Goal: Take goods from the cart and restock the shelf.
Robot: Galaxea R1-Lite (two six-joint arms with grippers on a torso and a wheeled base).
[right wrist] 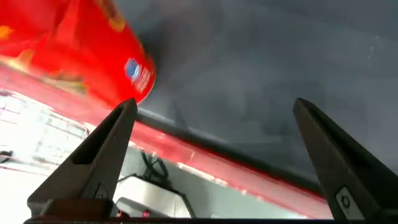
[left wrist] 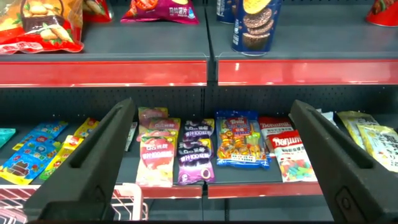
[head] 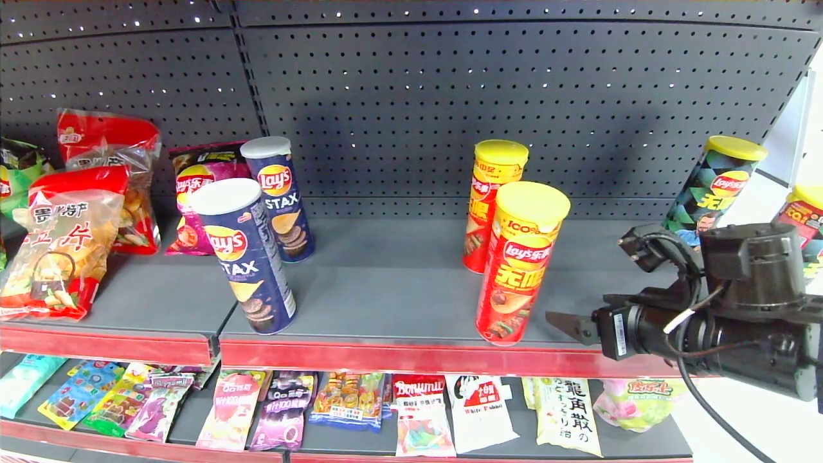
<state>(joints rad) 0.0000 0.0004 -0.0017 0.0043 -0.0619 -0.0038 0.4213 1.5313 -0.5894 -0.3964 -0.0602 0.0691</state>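
Partly cropped, red can (right wrist: 74,56) just beside right gripper (right wrist: 214,106), jaws spread, empty; left gripper (left wrist: 211,104) likewise spread before lower shelf (left wrist: 267,189).

Head faces shelf (head: 386,276) — both wrists share its red lip (left wrist: 124,73).

On the upper shelf (head: 386,289), bags (head: 64,238) sat on the left, two chip cans (head: 247,254) stood next to them, two more cans (head: 521,263) stood farther right, and small packs (head: 350,399) lay on the shelf below (head: 643,444).
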